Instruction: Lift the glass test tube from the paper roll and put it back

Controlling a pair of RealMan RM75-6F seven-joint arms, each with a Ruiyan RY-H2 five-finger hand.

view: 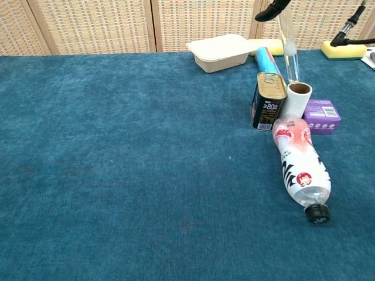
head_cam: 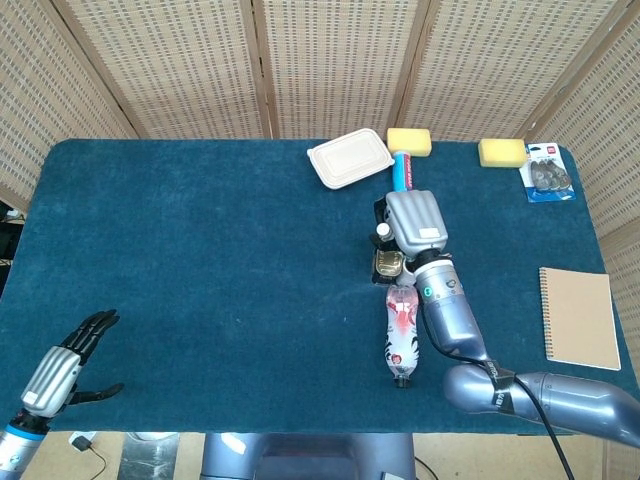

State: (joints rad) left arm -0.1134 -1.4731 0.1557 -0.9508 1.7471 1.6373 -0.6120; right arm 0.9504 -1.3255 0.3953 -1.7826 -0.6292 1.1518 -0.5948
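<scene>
My right hand (head_cam: 414,225) pinches the glass test tube (view: 289,54), its tip hanging clear just above the paper roll (view: 299,98). Crowding the roll: tin can (view: 269,108) touching left, purple box (view: 322,115) right, plastic bottle (view: 302,167) lying in front. My left hand (head_cam: 62,368) hovers spread, far off.

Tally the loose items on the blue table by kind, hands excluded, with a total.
Sponges: 2
Lidded tray: 1
Blue tube: 1
Test tube: 1
Paper roll: 1
Tin can: 1
Purple box: 1
Bottle: 1
Notebook: 1
Blister pack: 1
Total: 11
</scene>
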